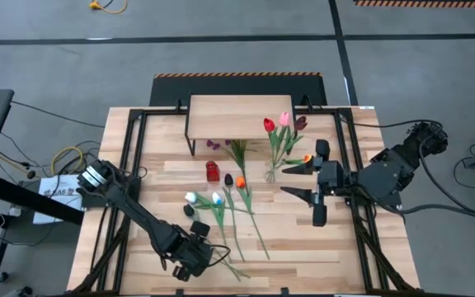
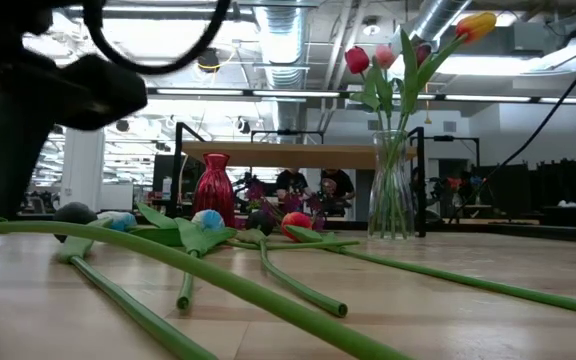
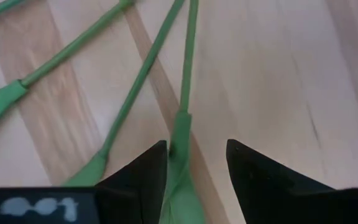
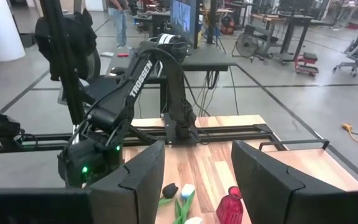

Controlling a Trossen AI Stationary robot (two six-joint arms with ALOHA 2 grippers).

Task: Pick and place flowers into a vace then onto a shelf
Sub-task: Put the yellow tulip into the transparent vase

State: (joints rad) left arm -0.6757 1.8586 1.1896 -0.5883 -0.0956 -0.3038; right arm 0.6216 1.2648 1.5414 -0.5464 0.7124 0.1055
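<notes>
Several tulips (image 1: 236, 216) lie flat on the plank table, heads toward the shelf, stems fanning toward the near edge. My left gripper (image 3: 196, 144) is low over the stem ends near the near edge (image 1: 211, 256), open, with one green stem (image 3: 184, 93) running between its fingers. A clear glass vase (image 2: 391, 195) stands upright and holds red, pink, maroon and orange tulips (image 1: 283, 124). My right gripper (image 1: 284, 180) hovers open beside that vase, on its right. The light-wood shelf (image 1: 239, 117) stands at the far side, with a purple sprig (image 1: 213, 144) lying just before it. My left gripper straddles the lower end of one tulip stem (image 3: 180, 134), where it widens into a leaf. The fingers come from above, slanting along the stem. It lies close against one finger (image 3: 157, 163); I cannot tell whether they touch. The stem rests on the table.
A small red vase (image 1: 213, 171) stands upright between the shelf and the lying tulips. Black metal rails (image 1: 134, 157) run along both table sides. Bare planks lie near the front right corner (image 1: 320, 256). People show in the room behind (image 2: 313, 185).
</notes>
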